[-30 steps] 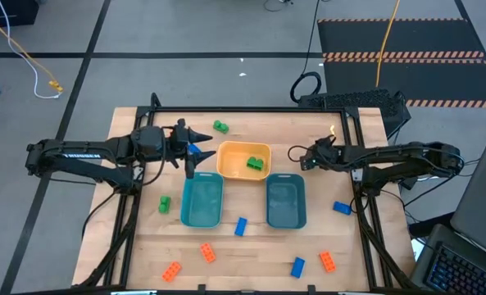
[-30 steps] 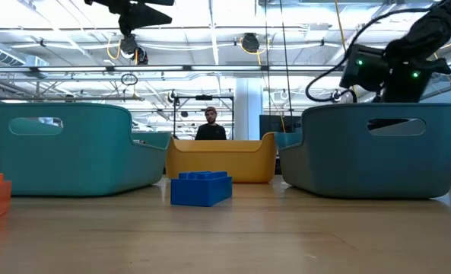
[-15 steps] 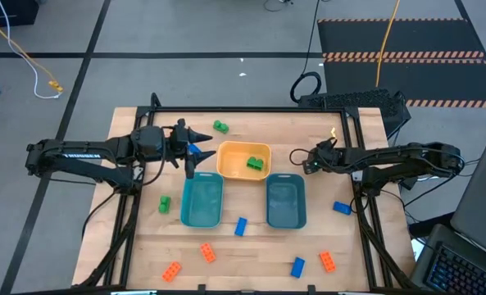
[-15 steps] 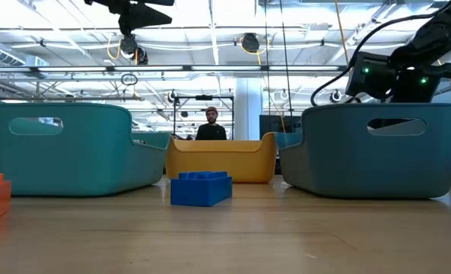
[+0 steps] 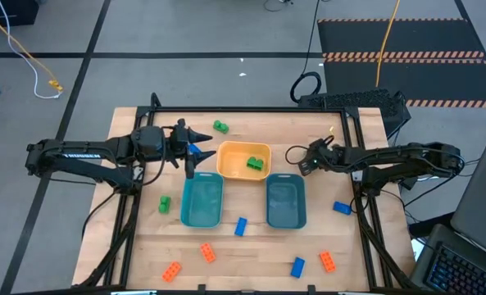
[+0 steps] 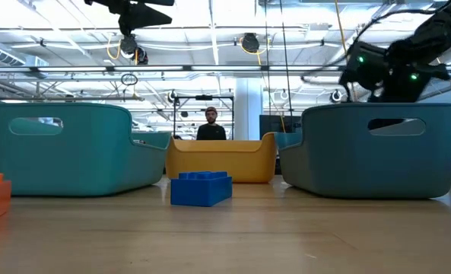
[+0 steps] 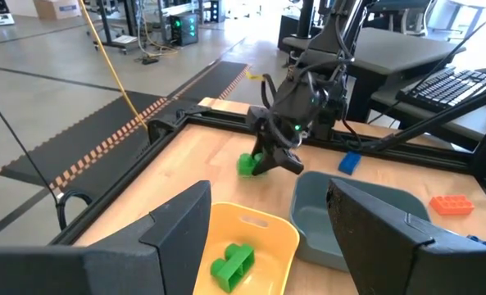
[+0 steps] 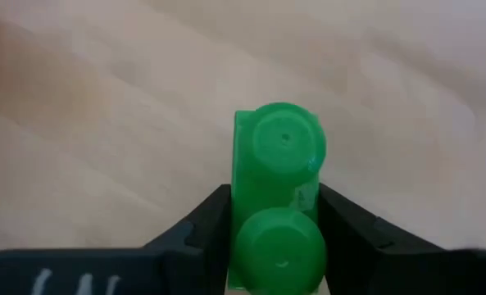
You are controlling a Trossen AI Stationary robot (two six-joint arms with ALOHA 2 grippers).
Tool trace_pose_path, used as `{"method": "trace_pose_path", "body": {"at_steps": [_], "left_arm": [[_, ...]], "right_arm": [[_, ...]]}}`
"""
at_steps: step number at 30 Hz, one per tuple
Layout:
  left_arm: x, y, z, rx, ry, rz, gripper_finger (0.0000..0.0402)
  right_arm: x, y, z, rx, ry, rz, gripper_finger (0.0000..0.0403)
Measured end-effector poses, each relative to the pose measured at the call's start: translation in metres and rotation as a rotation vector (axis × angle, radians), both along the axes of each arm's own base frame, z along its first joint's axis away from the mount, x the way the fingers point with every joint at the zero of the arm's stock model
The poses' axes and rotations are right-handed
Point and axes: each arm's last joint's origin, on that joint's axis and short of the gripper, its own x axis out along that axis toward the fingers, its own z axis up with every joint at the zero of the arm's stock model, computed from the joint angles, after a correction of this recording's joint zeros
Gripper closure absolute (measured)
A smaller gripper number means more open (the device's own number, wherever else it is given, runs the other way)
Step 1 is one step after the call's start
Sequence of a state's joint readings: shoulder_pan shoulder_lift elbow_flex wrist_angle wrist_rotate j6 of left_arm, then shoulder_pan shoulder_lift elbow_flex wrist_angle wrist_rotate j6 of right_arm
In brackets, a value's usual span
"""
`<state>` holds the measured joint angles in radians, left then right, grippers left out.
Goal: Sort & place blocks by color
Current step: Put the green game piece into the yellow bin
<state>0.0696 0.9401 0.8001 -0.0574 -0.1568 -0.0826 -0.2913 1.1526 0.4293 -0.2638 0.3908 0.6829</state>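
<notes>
Bricks lie scattered across the near half of the wooden table (image 5: 136, 246): an orange brick (image 5: 171, 270), a second orange brick (image 5: 207, 253), a blue brick (image 5: 297, 265) and a third orange brick (image 5: 328, 261) by the front edge. A blue block (image 5: 240, 226) sits just ahead of the gap between the two teal bins, the left teal bin (image 5: 202, 201) and the right teal bin (image 5: 286, 201). A green brick (image 5: 165, 204) lies left of the left bin, and another blue brick (image 5: 342, 208) lies right of the right one. Behind the teal pair stands the yellow bin (image 5: 243, 161), holding a green block (image 5: 255, 165). The right gripper (image 5: 306, 162) hovers beside that bin's right edge, fingers clamped on a small green brick (image 8: 277, 197). The left gripper (image 5: 200, 150) hangs by the yellow bin's left side, fingers spread, with a blue piece (image 5: 193, 150) on the table below them. Farthest back lies one more green brick (image 5: 220, 126). A person (image 6: 211, 125) stands beyond the table.
</notes>
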Motion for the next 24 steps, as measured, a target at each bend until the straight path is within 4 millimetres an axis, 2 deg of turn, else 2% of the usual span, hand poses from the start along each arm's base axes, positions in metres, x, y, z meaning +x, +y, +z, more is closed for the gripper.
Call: {"method": "trace_pose_path", "body": {"at_steps": [8,13,17,24], "left_arm": [[0.0,0.001,0.0,0.006,0.0,0.03,0.0158],[0.0,0.001,0.0,0.008,-0.002,0.037,0.0158],[0.0,0.002,0.001,0.011,-0.007,0.052,0.0158],[0.0,0.002,0.002,0.013,-0.016,0.063,0.0158]], "right_arm": [[0.044,-0.006,0.057,-0.215,-0.177,0.238,0.0274],[0.067,-0.001,0.09,-0.271,-0.374,0.415,0.0274],[0.082,0.004,0.095,-0.278,-0.442,0.502,0.0274],[0.116,0.007,0.073,-0.213,-0.417,0.606,0.0274]]}}
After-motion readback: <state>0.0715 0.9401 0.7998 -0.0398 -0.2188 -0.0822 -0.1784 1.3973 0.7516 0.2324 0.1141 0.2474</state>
